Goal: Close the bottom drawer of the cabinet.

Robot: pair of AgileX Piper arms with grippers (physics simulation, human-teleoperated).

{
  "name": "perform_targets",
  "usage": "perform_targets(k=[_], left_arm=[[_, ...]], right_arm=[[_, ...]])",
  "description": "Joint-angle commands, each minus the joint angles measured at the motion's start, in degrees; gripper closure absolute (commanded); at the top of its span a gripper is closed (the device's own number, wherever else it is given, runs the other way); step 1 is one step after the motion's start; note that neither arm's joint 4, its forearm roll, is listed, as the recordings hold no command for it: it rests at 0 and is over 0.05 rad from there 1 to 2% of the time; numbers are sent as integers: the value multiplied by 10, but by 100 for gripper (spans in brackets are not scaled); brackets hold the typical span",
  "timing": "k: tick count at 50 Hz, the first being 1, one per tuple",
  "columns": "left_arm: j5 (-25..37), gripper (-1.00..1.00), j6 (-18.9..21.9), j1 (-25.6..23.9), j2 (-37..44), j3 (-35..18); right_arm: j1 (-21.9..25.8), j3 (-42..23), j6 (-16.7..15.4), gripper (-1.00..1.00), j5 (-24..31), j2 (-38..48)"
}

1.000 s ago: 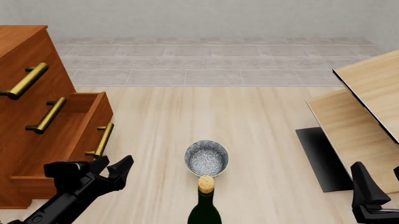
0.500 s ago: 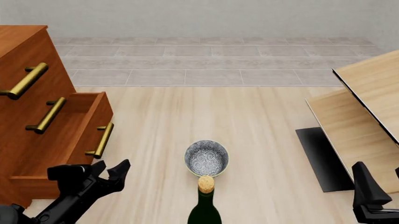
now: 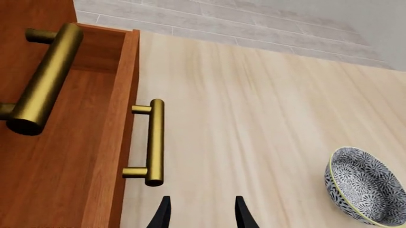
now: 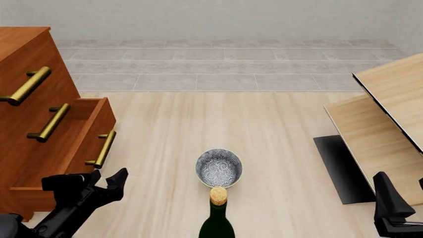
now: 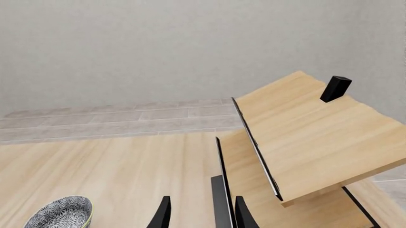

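The cabinet (image 4: 29, 52) stands at the left, reddish-brown, with three brass-handled drawers. The bottom drawer (image 4: 91, 130) stands pulled out partway, its brass handle (image 4: 100, 148) facing the table's middle. My left gripper (image 4: 104, 179) is open and empty, just in front of the near end of the drawer's front, below the handle; I cannot tell whether it touches. In the left wrist view the drawer front (image 3: 117, 156) and its handle (image 3: 154, 142) lie just beyond my left gripper (image 3: 201, 216). My right gripper (image 4: 403, 196) is open and empty at the near right; it also shows in the right wrist view (image 5: 201, 216).
A patterned bowl (image 4: 219, 167) sits at the table's middle, with a corked dark bottle (image 4: 217, 220) just in front of it. Pale wood panels (image 4: 387, 114) lean at the right above a black mat (image 4: 340, 166). The middle drawer's handle (image 3: 47, 78) shows above the bottom drawer.
My left gripper has moved left and back toward the cabinet. The bottom drawer has slid in a little, its handle shifting left. The right arm has not moved.
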Motion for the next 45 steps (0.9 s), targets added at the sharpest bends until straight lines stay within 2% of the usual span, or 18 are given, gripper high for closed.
perform_targets(k=[1,45], left_arm=[[-1,-100,11,36,7,-3],[3,-100,57,120,10,-14]], right_arm=[[0,1,0,-100,-1,1],[10,1,-5,-100,-6,9]])
